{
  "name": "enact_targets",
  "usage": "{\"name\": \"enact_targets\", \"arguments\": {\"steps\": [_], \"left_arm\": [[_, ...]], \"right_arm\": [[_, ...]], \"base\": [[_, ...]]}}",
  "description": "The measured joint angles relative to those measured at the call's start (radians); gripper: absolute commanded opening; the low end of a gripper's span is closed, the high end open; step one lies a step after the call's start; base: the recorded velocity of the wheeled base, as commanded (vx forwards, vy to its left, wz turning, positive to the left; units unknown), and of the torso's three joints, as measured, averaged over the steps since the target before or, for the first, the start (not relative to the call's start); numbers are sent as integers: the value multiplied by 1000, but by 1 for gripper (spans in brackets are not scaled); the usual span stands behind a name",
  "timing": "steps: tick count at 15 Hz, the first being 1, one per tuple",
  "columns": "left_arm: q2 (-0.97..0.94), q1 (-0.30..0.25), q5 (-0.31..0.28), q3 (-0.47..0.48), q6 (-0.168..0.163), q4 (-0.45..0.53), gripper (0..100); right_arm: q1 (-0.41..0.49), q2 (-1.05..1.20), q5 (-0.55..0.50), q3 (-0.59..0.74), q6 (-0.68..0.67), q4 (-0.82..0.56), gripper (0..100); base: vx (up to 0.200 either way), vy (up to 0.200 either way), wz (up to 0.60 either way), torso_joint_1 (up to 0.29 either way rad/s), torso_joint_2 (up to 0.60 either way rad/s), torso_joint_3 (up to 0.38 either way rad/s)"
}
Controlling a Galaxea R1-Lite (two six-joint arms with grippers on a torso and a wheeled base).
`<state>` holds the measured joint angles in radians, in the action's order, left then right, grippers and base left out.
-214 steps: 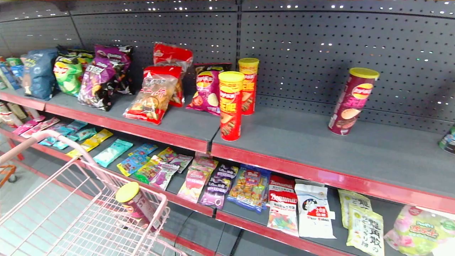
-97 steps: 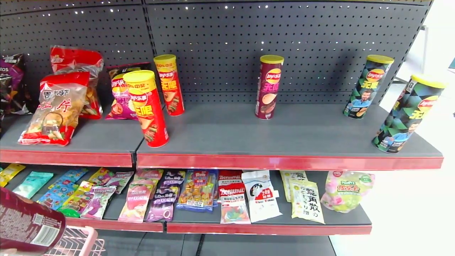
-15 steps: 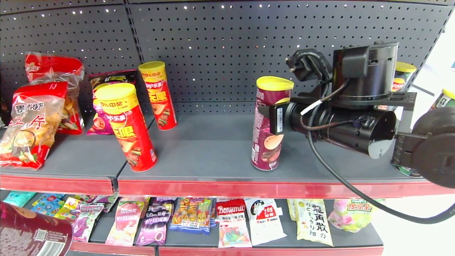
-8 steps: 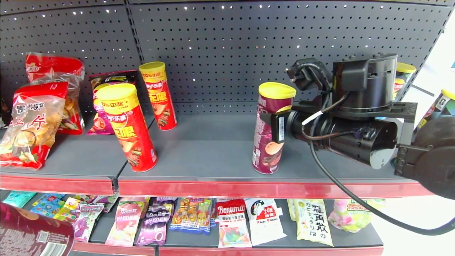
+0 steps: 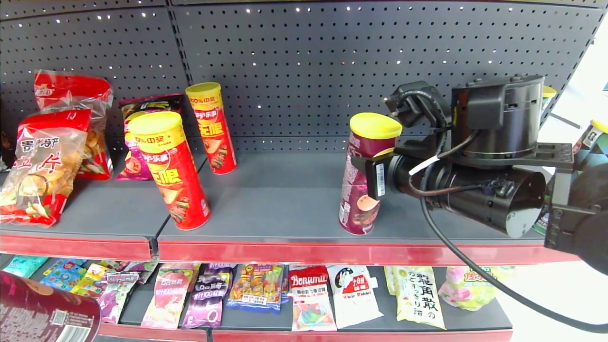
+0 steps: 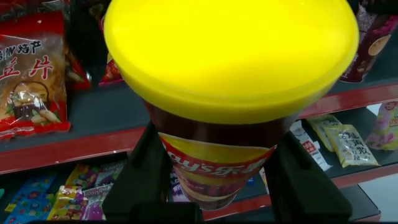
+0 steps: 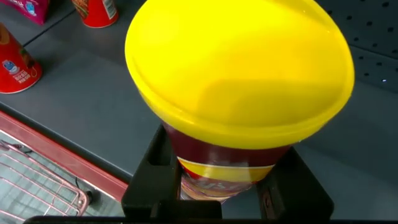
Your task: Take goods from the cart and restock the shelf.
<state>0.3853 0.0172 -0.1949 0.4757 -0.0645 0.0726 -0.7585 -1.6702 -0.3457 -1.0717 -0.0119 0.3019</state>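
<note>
The right gripper (image 5: 374, 172) grips a maroon can (image 5: 361, 209) just under its yellow lid, fingers closed on either side, holding it upright at the front edge of the upper shelf (image 5: 285, 199), well right of two red cans (image 5: 168, 171). The left gripper (image 6: 217, 186) is clamped around a second can (image 6: 230, 56), held at about the same height in front of the shelf.

The head camera faces the shelf (image 5: 285, 209) front-on from nearby. Each wrist camera sits just above a lid, on the left can (image 6: 230, 56) and the right can (image 7: 239, 68). All three views share the shelf's red front edge.
</note>
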Motion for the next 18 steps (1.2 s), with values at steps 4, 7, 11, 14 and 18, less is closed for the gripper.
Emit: {"name": "enact_targets", "arguments": {"steps": [4,7,11,14,18], "left_arm": [[-2,0,0,0,0,0,0],[-8,-1,0,0,1,1,0],[-10,0,0,0,1,1,0],[-10,-1,0,-4,1,1,0],[-11,0,0,-5,1,1,0]], "right_arm": [[-2,7,-1,5,4,-1,0],[-2,8,-1,6,3,-1,0],[-3,15,-18,9,3,-3,0],[-3,19,-21,10,3,-5,0],[-7,21,-23,18,3,-1,0]], "base": [[0,0,0,0,0,0],[0,0,0,0,0,0],[0,0,0,0,0,0],[0,0,0,0,0,0],[0,0,0,0,0,0]]}}
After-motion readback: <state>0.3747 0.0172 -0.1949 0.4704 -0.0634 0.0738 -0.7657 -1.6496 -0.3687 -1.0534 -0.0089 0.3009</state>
